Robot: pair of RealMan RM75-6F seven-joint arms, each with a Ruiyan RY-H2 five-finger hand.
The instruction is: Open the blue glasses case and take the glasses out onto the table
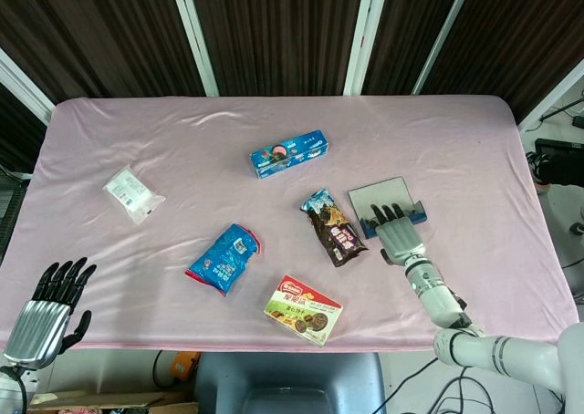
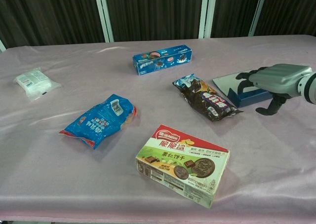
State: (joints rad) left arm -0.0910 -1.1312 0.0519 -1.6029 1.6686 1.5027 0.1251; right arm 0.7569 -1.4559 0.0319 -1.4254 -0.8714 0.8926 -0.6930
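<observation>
Head view: your right hand (image 1: 396, 231) rests fingers-spread on the case (image 1: 392, 215), right of the chocolate bag (image 1: 334, 226), grasping nothing I can confirm. Pin the blue base and swing the lid fully back. Left hand (image 1: 47, 309) hangs open off-table. Pink cloth (image 1: 182, 159) wrinkles; dark panels behind.

left hand (image 1: 50, 306): silver-grey metal back, black fingers | right hand (image 1: 398, 235): same silver-grey shell, black fingers and thumb | right forearm (image 1: 438, 295): white-grey round segments, dark rings at the joints
</observation>
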